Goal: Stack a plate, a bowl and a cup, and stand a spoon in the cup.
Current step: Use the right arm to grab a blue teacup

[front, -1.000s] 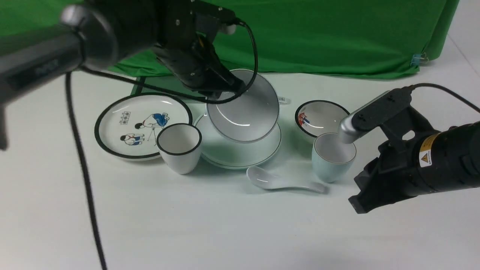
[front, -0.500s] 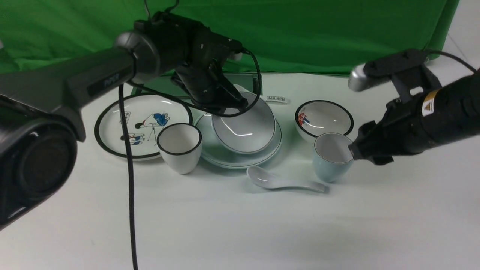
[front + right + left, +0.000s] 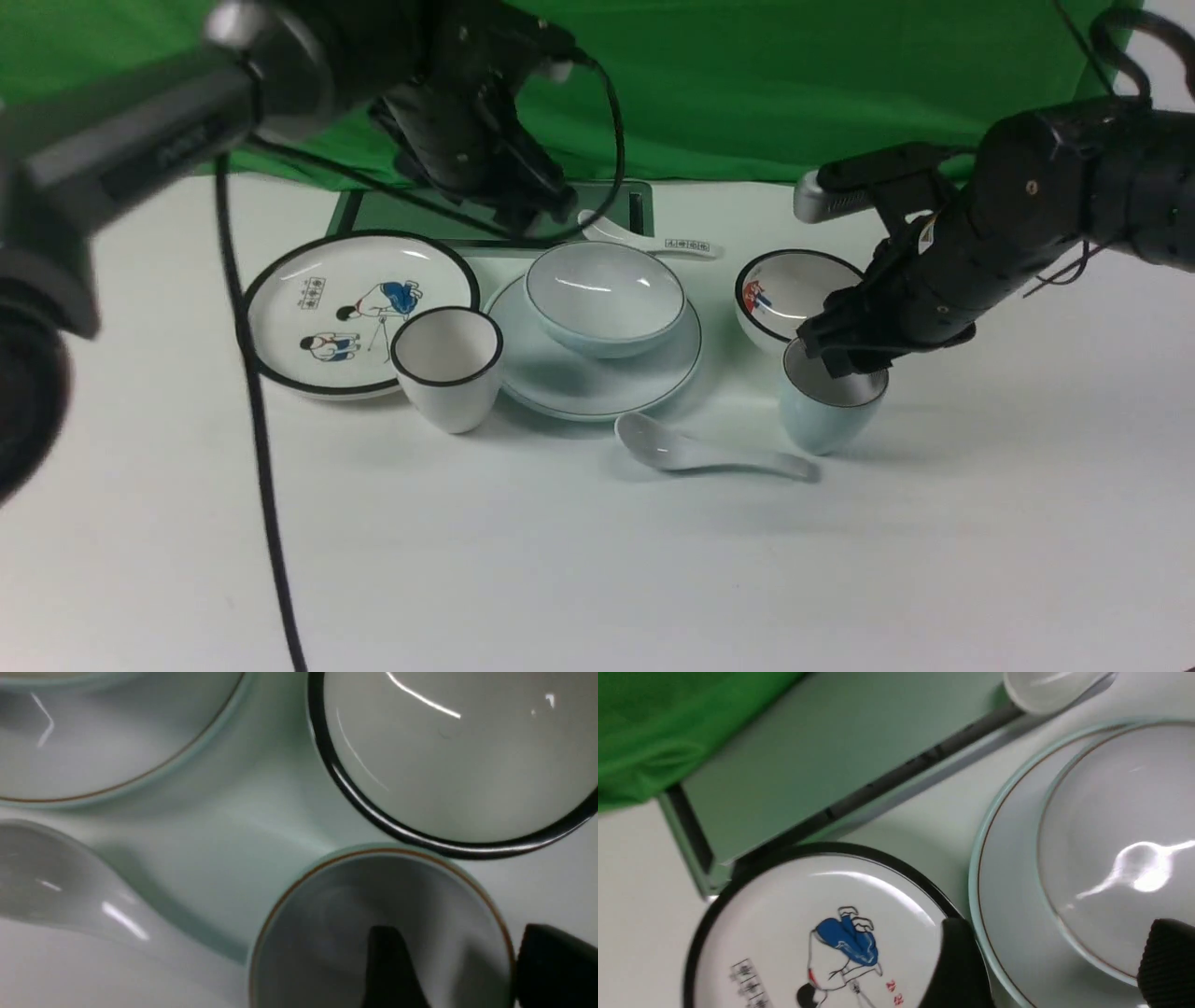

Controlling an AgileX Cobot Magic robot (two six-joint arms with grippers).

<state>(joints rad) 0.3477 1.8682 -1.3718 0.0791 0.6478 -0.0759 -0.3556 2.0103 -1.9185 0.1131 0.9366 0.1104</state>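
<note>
Right end effector (image 3: 834, 359) straddles the rim of the handleless pale blue cup (image 3: 826, 411) on the bench (image 3: 560, 560), one finger inside, one outside, not yet clamped. Left end effector (image 3: 541, 210) hangs open and empty above and behind the plain pale blue-white bowl (image 3: 605, 294), which sits on the matching round plate (image 3: 579, 383). Judged: bowl-on-plate done; cup into bowl and plain white ceramic soup spoon (image 3: 695, 455), lying by the cup, remain.

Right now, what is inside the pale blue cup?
One finger of the right gripper is inside the cup; the other is outside its wall. Nothing else shows; the bottom beneath the finger is hidden.

Table (image 3: 597, 560) holds pale plate (image 3: 579, 387), blue cup (image 3: 826, 420), plain spoon (image 3: 691, 455).
</note>
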